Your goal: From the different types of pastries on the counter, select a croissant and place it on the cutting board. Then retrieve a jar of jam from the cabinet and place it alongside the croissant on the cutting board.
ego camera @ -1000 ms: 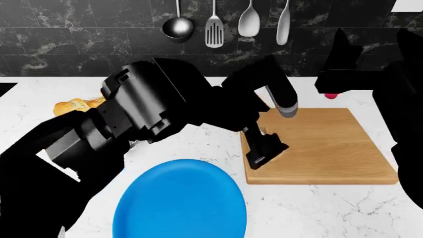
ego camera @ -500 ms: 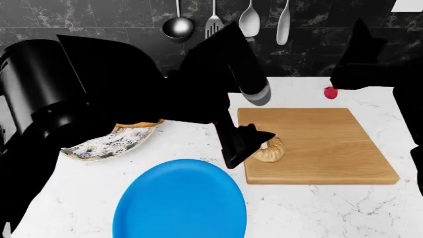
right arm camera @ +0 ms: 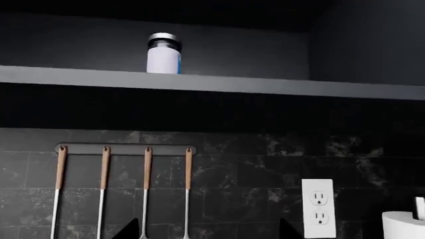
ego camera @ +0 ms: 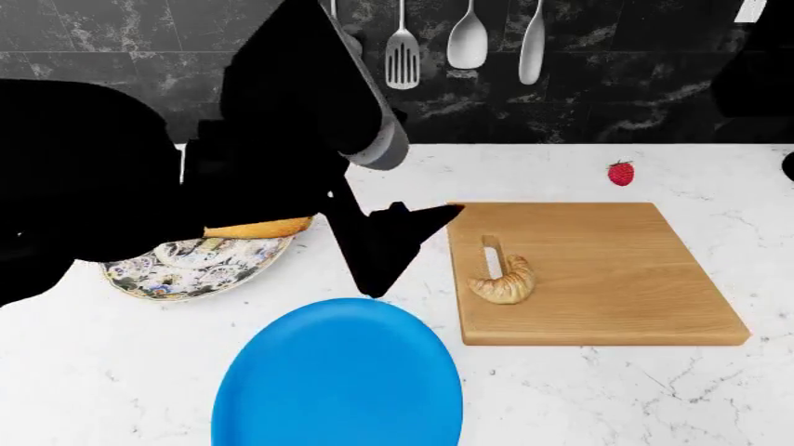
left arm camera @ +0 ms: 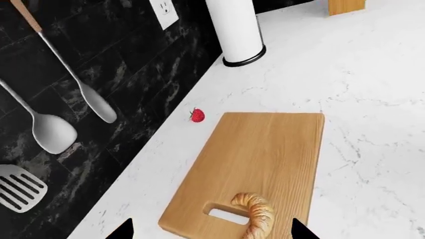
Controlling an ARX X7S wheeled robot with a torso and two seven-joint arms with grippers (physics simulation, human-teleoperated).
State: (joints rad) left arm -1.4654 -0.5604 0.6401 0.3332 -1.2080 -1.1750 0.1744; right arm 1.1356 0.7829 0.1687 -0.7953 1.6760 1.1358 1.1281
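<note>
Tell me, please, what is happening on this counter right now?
The croissant lies on the cutting board beside its slot handle. The left hand is open and empty next to the board's edge. The jar of jam stands on the cabinet shelf, seen by the right wrist camera, so fetching it is not yet done.

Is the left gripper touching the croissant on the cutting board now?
Apart. In the head view, bare cutting board shows between the left gripper and the croissant, which lies alone beside the slot handle.

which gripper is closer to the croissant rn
Left. The left gripper hangs open just off the cutting board edge beside the croissant; the right gripper is raised toward the cabinet shelf, facing the jar.
</note>
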